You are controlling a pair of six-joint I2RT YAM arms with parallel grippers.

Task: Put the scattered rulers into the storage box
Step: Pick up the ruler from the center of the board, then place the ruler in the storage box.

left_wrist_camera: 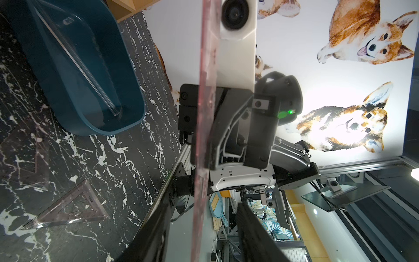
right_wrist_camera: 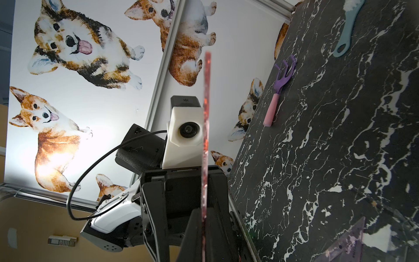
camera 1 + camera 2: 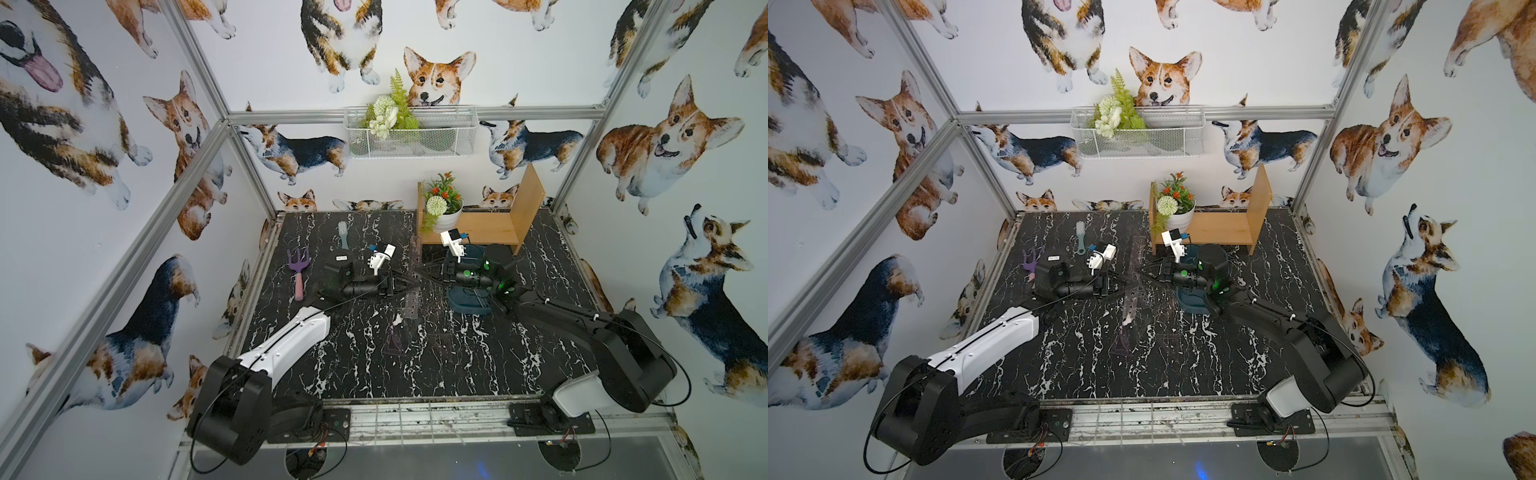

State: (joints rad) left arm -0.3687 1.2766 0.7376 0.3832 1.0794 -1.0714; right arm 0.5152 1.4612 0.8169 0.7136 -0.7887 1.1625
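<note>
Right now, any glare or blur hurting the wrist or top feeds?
Left wrist view: long ruler edge-on, close up, blurred; bright hotspot on the wall. Right wrist view: same ruler smeared, wall glare too. In both top views, triangular ruler barely shows against the marbled table.

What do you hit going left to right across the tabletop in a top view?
In order: garden fork → pale blue brush → left tool → storage box. Skipped: right tool and the long ruler it grips, the first overlapping the storage box, the second between the two tools.
</note>
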